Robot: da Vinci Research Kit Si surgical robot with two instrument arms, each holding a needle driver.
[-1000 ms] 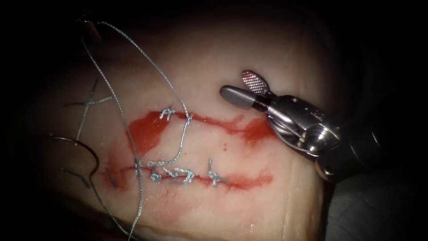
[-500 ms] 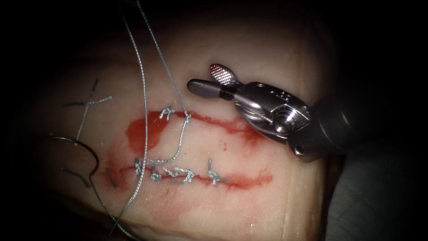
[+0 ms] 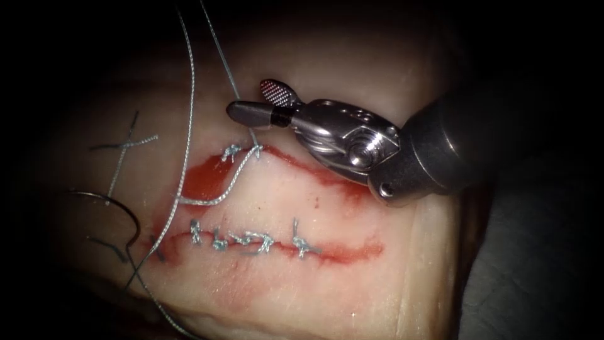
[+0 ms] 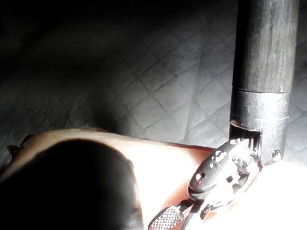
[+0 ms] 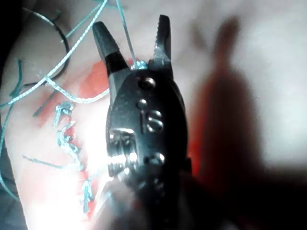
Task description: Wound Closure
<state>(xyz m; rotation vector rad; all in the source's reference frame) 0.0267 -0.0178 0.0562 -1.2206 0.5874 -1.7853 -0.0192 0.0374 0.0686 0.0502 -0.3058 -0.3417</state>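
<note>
My right tool [image 3: 251,101] reaches in from the right over the upper cut [image 3: 302,169], its jaws open. A taut strand of thread [image 3: 221,56] rises from the stitch [image 3: 258,150] at that cut and runs between the open jaws [image 5: 130,24], which hold nothing. The same tool's wrist and one ridged jaw pad [image 4: 165,218] appear in the left wrist view. A second strand [image 3: 189,94] runs down to the left end of the lower cut. The curved needle [image 3: 129,220] lies free on the tissue [image 3: 352,63], left of the cuts, held by neither tool.
The lower cut [image 3: 340,252] carries a row of several knotted stitches [image 3: 245,242] with short cut ends. Red fluid [image 3: 204,182] pools at the left end of the upper cut. Loose cut thread pieces [image 3: 123,151] lie at the far left. Quilted cloth [image 4: 120,72] surrounds the tissue.
My right tool moved left and up until its open jaws straddle the rising strand. The thread loop that hung down to the lower cut has been drawn up and shortened.
</note>
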